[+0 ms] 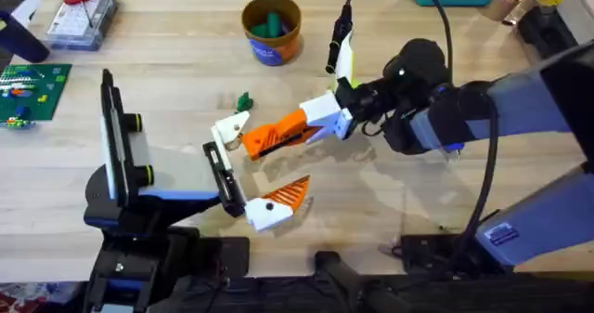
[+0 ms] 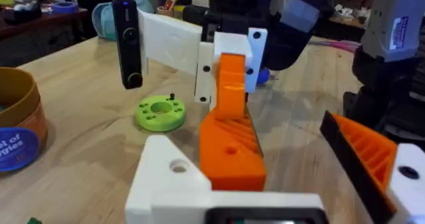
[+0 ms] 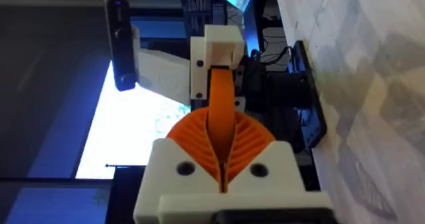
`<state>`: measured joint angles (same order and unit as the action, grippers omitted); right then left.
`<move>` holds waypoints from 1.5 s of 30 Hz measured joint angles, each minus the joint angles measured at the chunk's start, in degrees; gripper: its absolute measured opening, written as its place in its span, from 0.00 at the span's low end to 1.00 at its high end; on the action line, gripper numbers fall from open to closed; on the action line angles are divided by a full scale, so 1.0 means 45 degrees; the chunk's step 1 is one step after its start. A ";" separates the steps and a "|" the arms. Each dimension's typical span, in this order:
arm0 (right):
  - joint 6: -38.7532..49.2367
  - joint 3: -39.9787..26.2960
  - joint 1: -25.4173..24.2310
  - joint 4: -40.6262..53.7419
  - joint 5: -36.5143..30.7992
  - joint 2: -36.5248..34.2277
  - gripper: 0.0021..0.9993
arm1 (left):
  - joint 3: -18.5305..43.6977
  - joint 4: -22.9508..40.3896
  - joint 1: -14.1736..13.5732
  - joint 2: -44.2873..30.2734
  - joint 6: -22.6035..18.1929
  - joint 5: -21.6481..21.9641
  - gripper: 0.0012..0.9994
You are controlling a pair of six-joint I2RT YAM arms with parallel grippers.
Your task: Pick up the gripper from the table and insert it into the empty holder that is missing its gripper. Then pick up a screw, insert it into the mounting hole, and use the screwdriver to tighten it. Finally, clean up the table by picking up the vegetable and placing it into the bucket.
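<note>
The gripper (image 1: 278, 132), a long orange wedge, is held just above the table's middle, its wide end against the holder (image 1: 230, 127). My right gripper (image 1: 325, 116) is shut on its narrow end; the right wrist view shows the ribbed pads (image 3: 192, 141) pressed on the orange strip (image 3: 221, 111). The white, cream-tipped holder sits on my left gripper's (image 1: 252, 169) black rail (image 1: 223, 169), far from the mount with the orange ribbed triangle (image 1: 278, 202). The left wrist view shows the wedge (image 2: 231, 137) beside the holder (image 2: 166, 184). The vegetable (image 1: 244, 100) lies behind the holder. The bucket (image 1: 271, 30) stands at the back.
Teal-green cylinders stand inside the bucket, whose blue label (image 2: 16, 151) shows at the left wrist view's edge. A lime-green disc (image 2: 161, 113) lies behind the wedge. A clear box (image 1: 82, 16) and a green board (image 1: 32, 90) sit far left. A black cable (image 1: 487, 178) hangs along the right arm.
</note>
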<state>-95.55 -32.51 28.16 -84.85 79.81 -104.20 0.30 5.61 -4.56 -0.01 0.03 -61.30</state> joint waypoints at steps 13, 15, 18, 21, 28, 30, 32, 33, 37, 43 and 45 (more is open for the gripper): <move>-0.0109 -0.0005 -0.0024 -0.0294 -0.0093 0.0000 0.01 | 0.0000 0.0000 0.0000 0.0000 0.0000 0.0000 0.99; -0.0107 -0.0005 -0.0024 -0.0294 -0.0112 0.0000 0.01 | 0.0000 0.0000 0.0000 0.0000 0.0000 0.0000 0.99; -0.0108 -0.0005 -0.0024 -0.0294 -0.0115 0.0000 0.01 | 0.0000 0.0000 0.0000 0.0000 0.0000 0.0000 0.99; -0.0112 -0.0005 -0.0024 -0.0249 -0.0147 0.0000 0.01 | 0.0000 0.0000 0.0000 0.0000 0.0000 0.0000 0.99; -0.0112 -0.0021 -0.0024 0.0203 -0.0353 0.0000 0.01 | 0.0000 0.0005 0.0000 0.0000 0.0010 0.0000 0.99; -0.0112 -0.0024 -0.0024 0.0207 -0.0429 0.0000 0.01 | 0.0000 0.0002 0.0000 0.0002 0.0008 0.0000 0.99; -0.0112 -0.0024 -0.0024 0.0214 -0.0506 0.0000 0.01 | 0.0000 0.0003 0.0000 0.0000 0.0005 0.0002 0.99; -0.0113 -0.0024 -0.0024 0.0209 -0.0526 0.0000 0.01 | 0.0000 0.0000 0.0000 0.0000 0.0005 0.0005 0.99; -0.0115 -0.0024 -0.0024 0.0142 -0.0544 0.0000 0.01 | 0.0000 0.0000 0.0000 0.0000 0.0005 0.0005 0.99; -0.0119 -0.0024 -0.0024 -0.0027 -0.0591 0.0000 0.01 | 0.0000 0.0000 0.0000 0.0000 0.0000 0.0000 0.99; -0.0166 -0.0024 -0.0024 -0.0028 -0.0593 0.0000 0.01 | 0.0000 0.0000 0.0000 0.0001 0.0000 0.0000 0.99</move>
<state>-96.29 -32.62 28.05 -84.97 77.14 -104.20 0.30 5.61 -4.56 -0.01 0.03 -61.30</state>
